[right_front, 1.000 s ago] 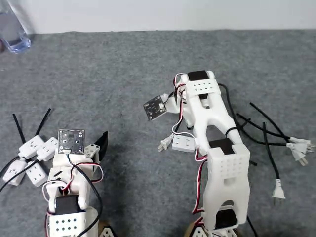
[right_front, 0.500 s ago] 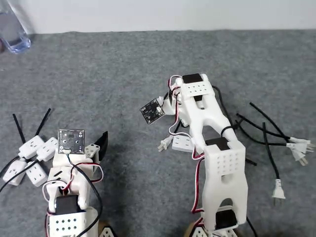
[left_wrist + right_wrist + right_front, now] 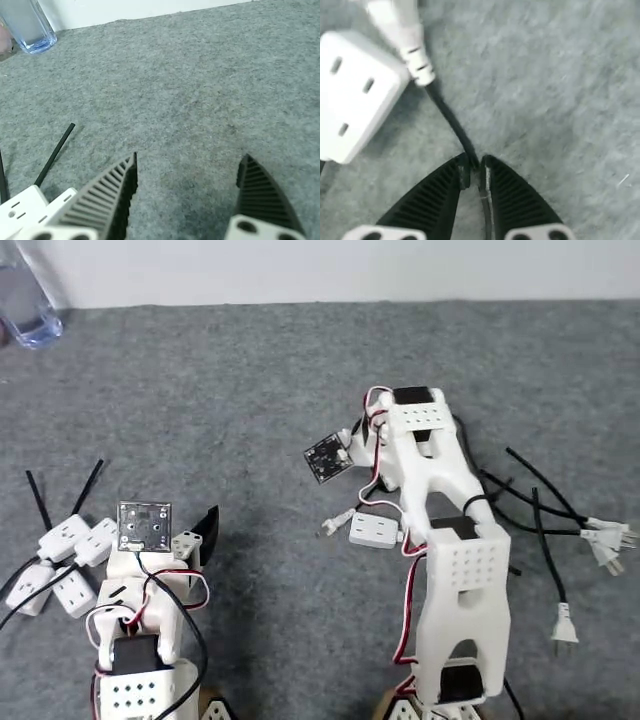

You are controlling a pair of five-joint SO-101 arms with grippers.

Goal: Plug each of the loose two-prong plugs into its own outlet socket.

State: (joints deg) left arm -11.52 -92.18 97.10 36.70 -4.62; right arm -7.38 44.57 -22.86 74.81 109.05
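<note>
The right jaws are closing together on a black cord (image 3: 451, 120), with barely more than the cord's thickness between their tips, low over the gray counter (image 3: 250, 370). That cord is running to a white two-prong plug (image 3: 334, 526). The plug is lying just beside a white socket block (image 3: 375, 530), whose slots are facing up with nothing in them. In the high view, plug and block are sitting just right of the frame's middle, with the plug at the block's left end. The right arm (image 3: 455, 570) is stretching up from the lower right edge past them.

The left arm (image 3: 150, 640) is sitting folded in the lower left of the frame. The left jaws are standing wide apart above bare counter, gripping nothing. Just to their left, a cluster of white socket blocks (image 3: 62, 538) is lying at the left edge, the blocks touching one another and trailing thin black cords.

Near the right edge, a pair of loose white plugs (image 3: 603, 535) is lying on black cords, and a single plug (image 3: 565, 627) is lying below them. A clear container (image 3: 25, 305) is standing in the upper left corner.
</note>
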